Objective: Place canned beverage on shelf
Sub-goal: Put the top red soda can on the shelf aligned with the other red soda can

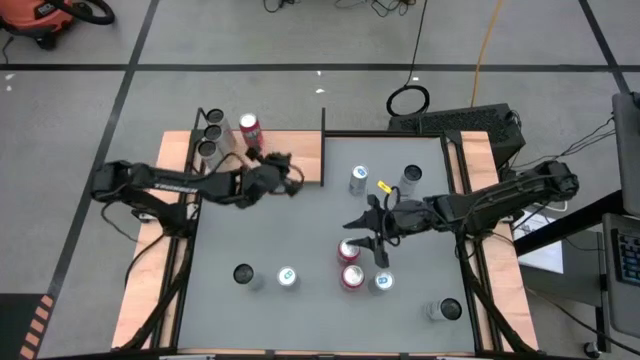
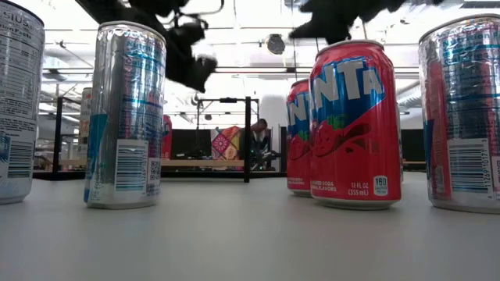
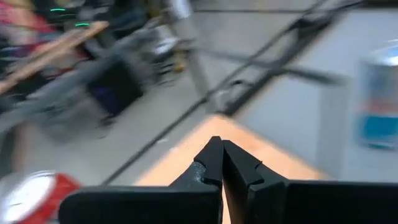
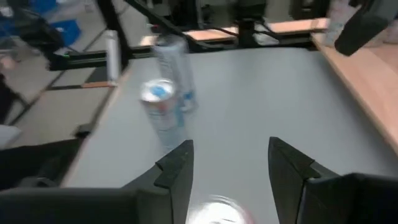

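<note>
Four cans on the shelf (image 1: 290, 150), eight on the table (image 1: 300, 230).

High view: left gripper (image 1: 283, 162) closed, empty, over the shelf; right gripper (image 1: 365, 238) parted above a red can (image 1: 348, 250) — not gripping. Low view: two red cans, three silver, close up. Right wrist view: two silver cans ahead.

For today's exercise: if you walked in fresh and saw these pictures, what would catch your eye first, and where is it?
The cans scattered over the grey table stand out first, above all the two red cans near its middle. The right hand hovers open just above them. At the far left corner, the wooden shelf already carries a red can and three silver cans, with the shut left hand beside it.
</note>
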Motion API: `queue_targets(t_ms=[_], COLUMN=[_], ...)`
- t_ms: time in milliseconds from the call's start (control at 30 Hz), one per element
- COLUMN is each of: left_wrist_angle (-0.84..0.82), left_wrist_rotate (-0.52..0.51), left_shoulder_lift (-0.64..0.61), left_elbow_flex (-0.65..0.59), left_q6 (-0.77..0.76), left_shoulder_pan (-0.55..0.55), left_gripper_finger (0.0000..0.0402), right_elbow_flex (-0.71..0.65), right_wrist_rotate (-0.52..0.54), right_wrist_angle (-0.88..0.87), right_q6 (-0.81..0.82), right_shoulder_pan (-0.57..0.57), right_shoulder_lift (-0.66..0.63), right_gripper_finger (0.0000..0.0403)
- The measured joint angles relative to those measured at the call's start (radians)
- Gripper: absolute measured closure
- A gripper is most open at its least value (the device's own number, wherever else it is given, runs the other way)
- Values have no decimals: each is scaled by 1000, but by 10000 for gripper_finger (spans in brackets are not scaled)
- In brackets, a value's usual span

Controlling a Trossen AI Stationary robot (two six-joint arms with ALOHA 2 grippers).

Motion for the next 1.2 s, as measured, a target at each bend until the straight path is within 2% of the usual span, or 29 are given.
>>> queue_targets(t_ms=[200, 367, 567, 800, 1067, 1200], left_wrist_angle=[1, 49, 146, 150, 148, 146], left_wrist_rotate=[141, 186, 190, 202, 203, 203], left_shoulder_lift=[-14, 9, 17, 17, 17, 29], left_elbow_flex=[0, -1, -1, -1, -1, -1], left_q6=[-91, -105, -99, -130, -148, -179], left_shoulder_pan=[-185, -298, -372, -414, -437, -437], left_gripper_finger=[396, 396, 380, 312, 238, 221], right_elbow_flex=[149, 197, 180, 177, 177, 177], right_wrist_rotate=[167, 281, 363, 460, 461, 368], right_wrist_angle=[-285, -414, -467, -457, -425, -420], right_q6=[79, 153, 213, 231, 232, 310], right_shoulder_pan=[140, 243, 292, 276, 218, 166], right_shoulder_lift=[0, 5, 42, 146, 152, 153], right_gripper_finger=[261, 247, 190, 123, 92, 91])
